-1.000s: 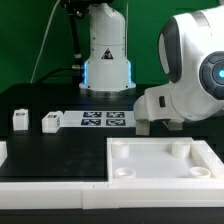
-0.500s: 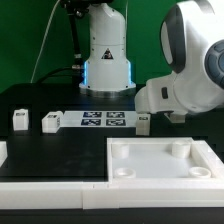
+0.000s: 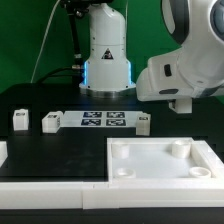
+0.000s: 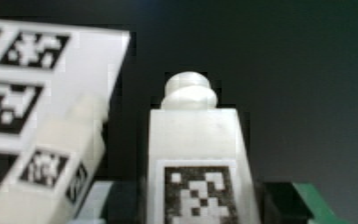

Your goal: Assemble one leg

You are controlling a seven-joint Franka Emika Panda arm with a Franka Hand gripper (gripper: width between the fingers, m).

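Between the fingertips of the gripper [image 4: 201, 206], in the lower middle of the wrist view, stands the leg [image 4: 197, 140]. The jaws appear clamped on its two sides, and its rounded peg points away from the camera. I judge that the leg can tilt or slip in this hold when the peg meets a socket of the tabletop [image 3: 140, 160], at the lower right of the exterior view; even a small tilt would make the peg catch on the socket rim instead of entering. A second leg [image 4: 64, 150] lies just beside the marker board [image 4: 43, 60], and a low pass over it could knock it away. In the exterior view the white wrist housing at the upper right leaves the held leg in sight just below it, and the gripper shows only as a dark stub. The fingers are cut off at the lower edge of the wrist view, which is blurred, so I cannot tell how much of the pads touches the leg.
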